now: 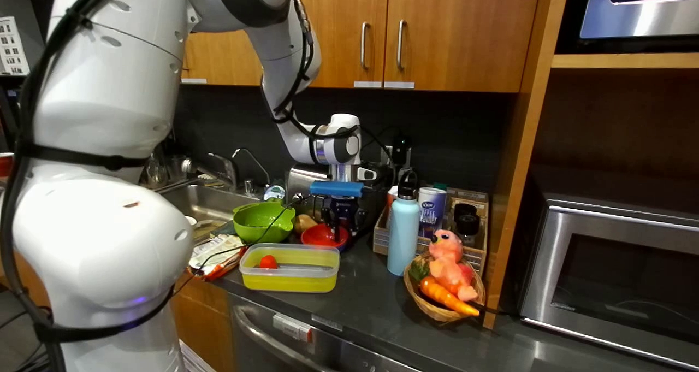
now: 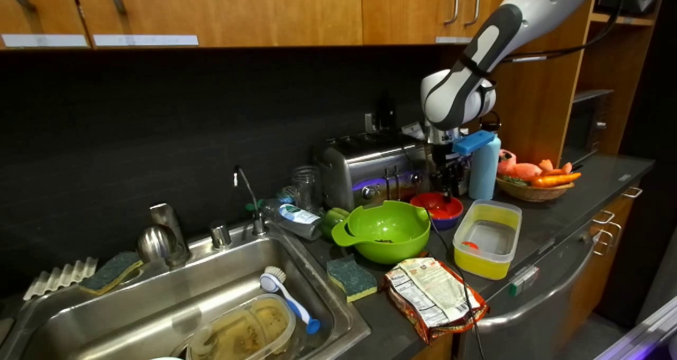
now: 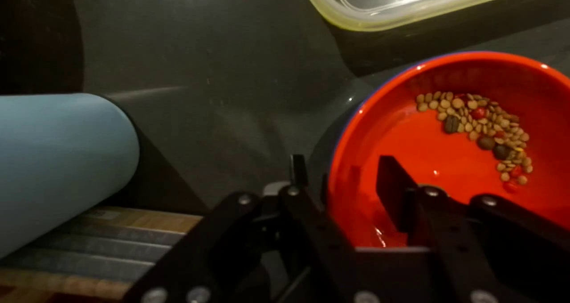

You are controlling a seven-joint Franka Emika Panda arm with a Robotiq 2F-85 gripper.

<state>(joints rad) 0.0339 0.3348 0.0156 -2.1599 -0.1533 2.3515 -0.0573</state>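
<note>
Wrist view: gripper (image 3: 345, 173) positioned across the rim of a red bowl (image 3: 416, 154). Outer finger (image 3: 299, 171) beyond the wall, inner finger (image 3: 392, 178) over the bowl's inside, rim between the two. Bulk of the bowl to the inner-finger side of the gripper; round form, hence no long axis for alignment. Single arm, hence no nearer-arm choice. Fingers well apart, with a gap wider than the rim; released, nothing grasped. Contact of either finger with the bowl: not determinable from this angle. Tan pellets (image 3: 483, 127), mixed with red and dark pieces, past the inner finger, toward the opposite wall of the bowl. Blue bottle (image 3: 67, 151) and crate (image 3: 116, 245) to the outer-finger side, apart from the gripper. Plastic tub (image 3: 356, 20) ahead of the fingertips, apart from them.

In an exterior view: green bowl (image 1: 254, 234) to one side of the gripper, blue bottle to the opposite side. Plastic tub nearer the camera than the gripper, with a red ball (image 1: 268, 261) inside. Basket (image 1: 428, 309) with a stuffed bird (image 1: 450, 260), farther from the gripper than the bottle.

In an exterior view: toaster (image 2: 370, 172) just beside the gripper. Red bowl directly under the fingertips, blue on the outside. Sponge (image 2: 351, 276) and snack bag (image 2: 433, 291) well apart from the gripper.
</note>
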